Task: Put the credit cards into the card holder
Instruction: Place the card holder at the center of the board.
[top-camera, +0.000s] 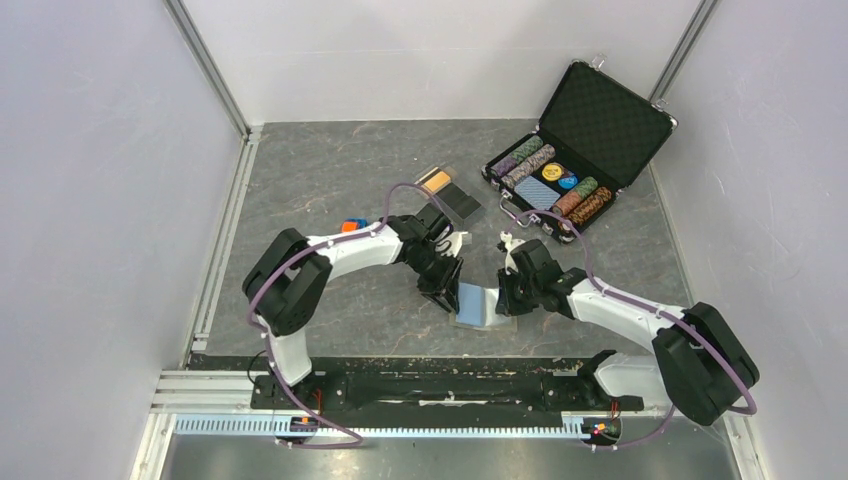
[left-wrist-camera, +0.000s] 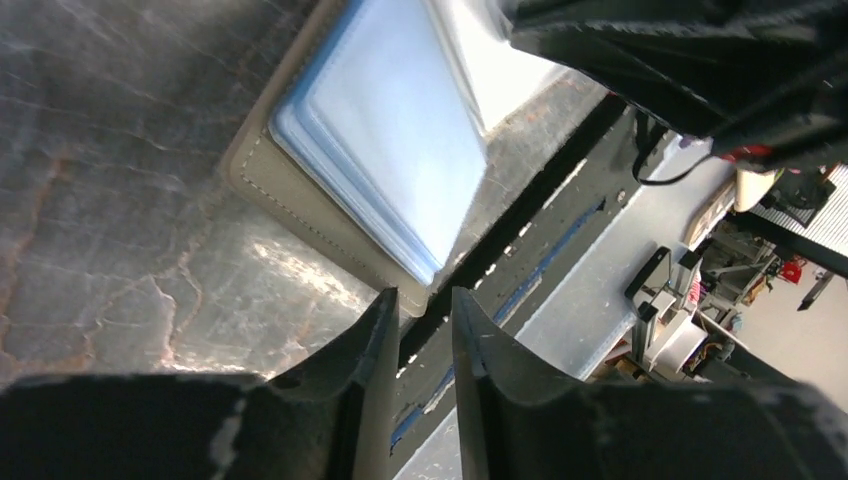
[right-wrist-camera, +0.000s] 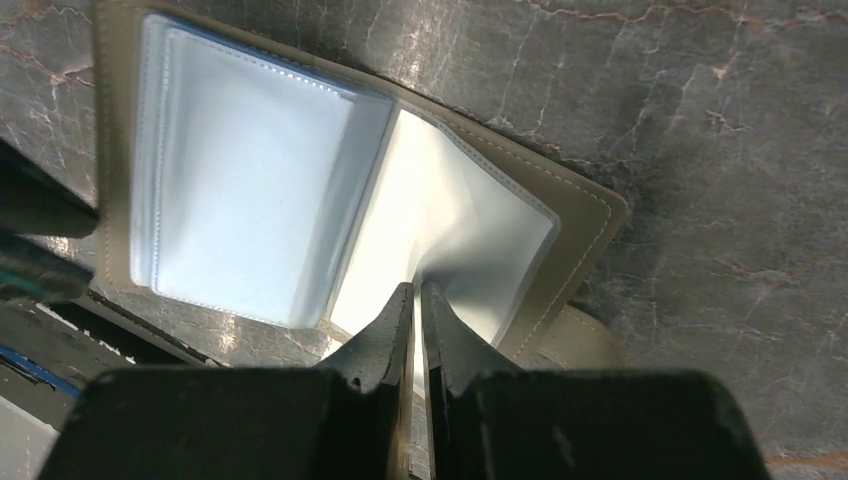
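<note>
Overhead view of two robot arms meeting over an open card holder (top-camera: 472, 303) on a dark grey marbled bench (top-camera: 330, 160), near its front edge. On the left, the left claw (left-wrist-camera: 421, 300) stands at the holder's corner, its jaws a narrow gap apart with the corner of the taupe cover at their mouth; no firm grip on it shows. In the middle the holder lies spread open, its pale blue-grey pockets (right-wrist-camera: 250, 220) facing up and, as far as can be seen, without any card in them. Just to its right, the right claw (right-wrist-camera: 415, 292) is pinched nearly closed on a translucent sleeve (right-wrist-camera: 470, 240) of the holder, holding that leaf up off the cover. The credit cards (top-camera: 448, 192), an orange-tan card (top-camera: 435, 180) beside black cards (top-camera: 462, 203), lie farther back on the bench, well apart from the holder and touched by neither claw. At the far right sits an open black poker-chip case (top-camera: 605, 120). Judged from this, the holder is opened and one sleeve is parted, but no card is loaded; picking up each card and sliding it in remains to be done.
</note>
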